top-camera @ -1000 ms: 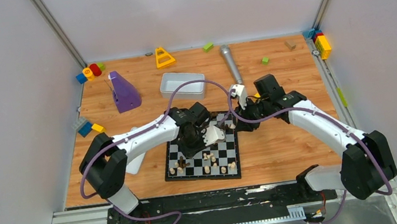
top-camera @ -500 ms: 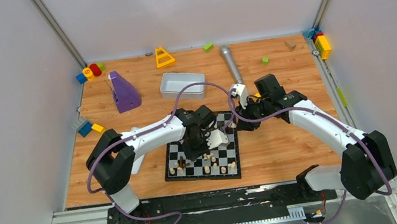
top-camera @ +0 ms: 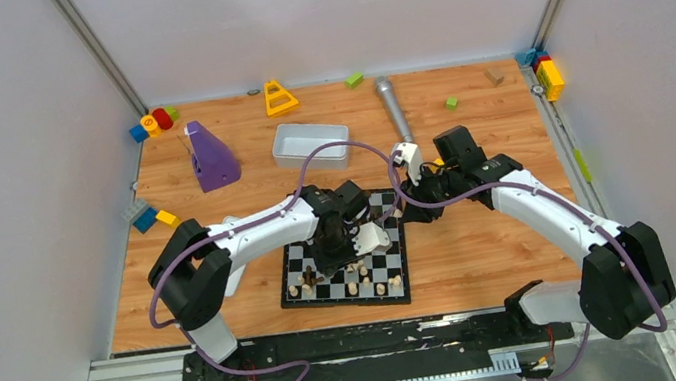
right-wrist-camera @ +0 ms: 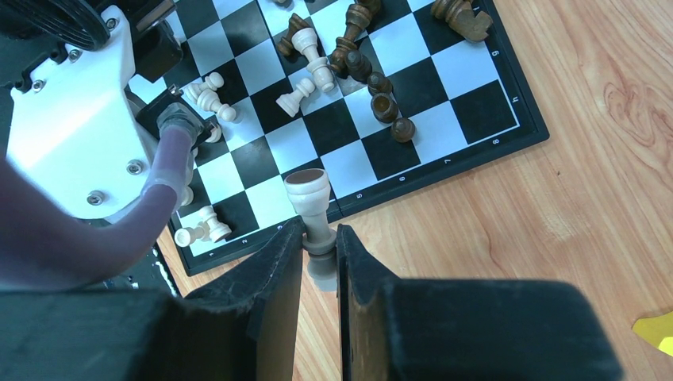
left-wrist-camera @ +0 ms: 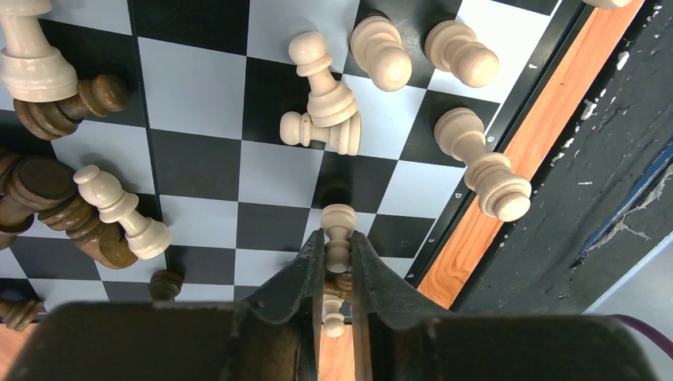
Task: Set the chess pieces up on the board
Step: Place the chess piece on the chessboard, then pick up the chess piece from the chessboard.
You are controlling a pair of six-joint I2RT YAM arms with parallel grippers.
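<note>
Two closed grips logged: left gripper on a pale turned-wood pawn near the board's edge, right gripper on a pale cup-topped piece over its border. Beyond, checkered squares strewn with toppled chess pieces; white numerals 5 to 8 printed on border.

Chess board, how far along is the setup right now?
Early. A few pale pieces seem to stand along the board's near edge; others lie toppled, pale and dark mixed. The left gripper grips a pale pawn, the right gripper a pale cup-topped piece. Nearly every piece remains to place.
</note>
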